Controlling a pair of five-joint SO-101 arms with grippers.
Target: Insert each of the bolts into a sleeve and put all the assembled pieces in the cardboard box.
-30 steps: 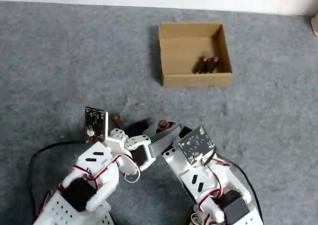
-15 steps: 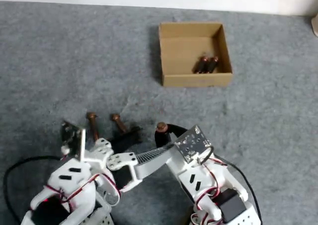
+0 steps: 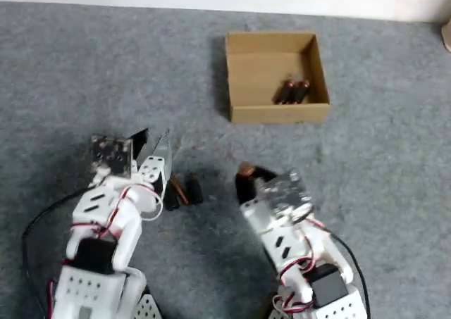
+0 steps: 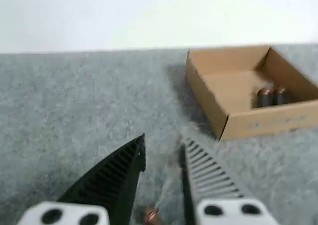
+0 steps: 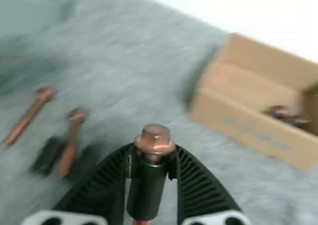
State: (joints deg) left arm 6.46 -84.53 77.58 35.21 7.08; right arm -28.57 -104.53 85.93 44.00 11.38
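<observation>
The right claw [image 5: 151, 158] is clenched on a sleeve [image 5: 145, 190] with its bolt [image 5: 154, 137] seated, well short of the box [image 5: 248, 130]. The left claw [image 4: 162, 144] gapes empty. The piece looks rigid and smooth and may slip, so grip the sleeve mid-length.

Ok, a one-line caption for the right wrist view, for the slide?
Right gripper shut on a sleeve with a bolt seated in it, cardboard box beyond.
</observation>
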